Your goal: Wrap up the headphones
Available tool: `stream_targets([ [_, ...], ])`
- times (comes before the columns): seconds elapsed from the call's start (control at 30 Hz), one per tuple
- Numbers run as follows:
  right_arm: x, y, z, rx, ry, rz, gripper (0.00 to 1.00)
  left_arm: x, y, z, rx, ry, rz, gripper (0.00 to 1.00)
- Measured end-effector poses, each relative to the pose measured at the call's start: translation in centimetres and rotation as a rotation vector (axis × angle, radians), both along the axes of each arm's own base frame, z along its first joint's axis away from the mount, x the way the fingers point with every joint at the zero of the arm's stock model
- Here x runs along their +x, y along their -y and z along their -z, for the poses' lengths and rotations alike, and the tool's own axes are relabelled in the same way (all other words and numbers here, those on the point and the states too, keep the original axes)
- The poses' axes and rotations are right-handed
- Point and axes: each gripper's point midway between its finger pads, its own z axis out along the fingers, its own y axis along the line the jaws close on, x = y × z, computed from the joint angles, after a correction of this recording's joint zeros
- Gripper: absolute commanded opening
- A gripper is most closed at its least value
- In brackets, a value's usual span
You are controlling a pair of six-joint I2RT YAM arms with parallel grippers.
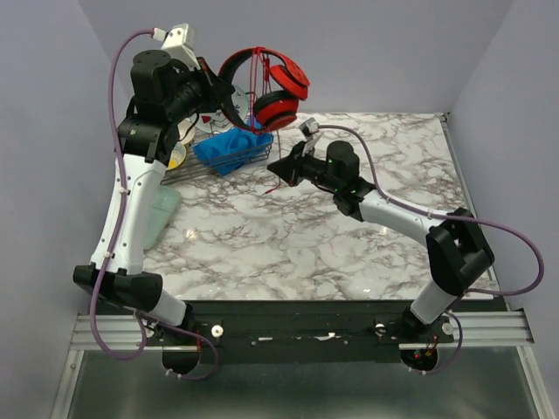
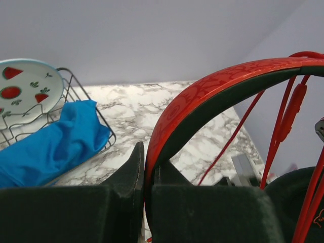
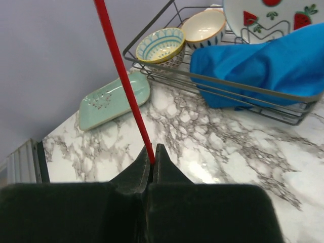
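Note:
The red headphones (image 1: 278, 98) hang in the air above the table's back, ear cups out to the right. My left gripper (image 1: 220, 103) is shut on their headband; in the left wrist view the red, black-lined band (image 2: 212, 86) runs up out of the closed jaws (image 2: 148, 152). Loops of the thin red cable (image 2: 230, 142) and its inline remote (image 2: 293, 106) drape over the band. My right gripper (image 1: 278, 171) is lower and to the right, above the marble. It is shut on the cable (image 3: 124, 76), which rises taut from its fingertips (image 3: 153, 151). The cable's free end hangs below that gripper.
A wire dish rack (image 1: 194, 171) stands at the back left, below the headphones. It holds a blue cloth (image 1: 231, 148), a strawberry-print plate (image 2: 25, 91) and two small bowls (image 3: 161, 45). A mint-green tray (image 1: 157, 214) lies on the marble in front of the rack.

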Motion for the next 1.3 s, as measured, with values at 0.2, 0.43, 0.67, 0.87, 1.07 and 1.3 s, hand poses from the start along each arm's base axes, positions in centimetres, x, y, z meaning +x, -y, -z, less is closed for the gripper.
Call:
stream_targets([
  [0.2,-2.9,-5.3,-0.5,-0.12,0.037,0.014,0.01,5.7,-5.7,4.3,-0.109,-0.129,-0.214,0.0],
  [0.43,-5.1,-7.4,0.8,-0.317,0.09,0.064,0.01,8.7,-10.0,11.0,0.02,-0.166,-0.406,0.0],
  [0.67,-6.3,-5.5,3.7,-0.614,0.129,0.066,0.01,8.8,-10.1,19.6,0.374,-0.167,-0.404,0.0],
  [0.87,-7.7,-3.3,5.5,-0.808,0.139,0.003,0.01,6.3,-6.7,26.8,0.622,-0.193,-0.233,0.0],
  [1.07,-7.4,-1.5,6.3,-0.917,0.167,0.01,0.03,4.0,-3.3,30.3,0.781,-0.154,-0.029,0.0],
  [1.3,-5.1,0.5,6.5,-0.914,0.121,0.056,0.14,2.6,-1.0,31.3,0.81,-0.121,0.144,0.0],
])
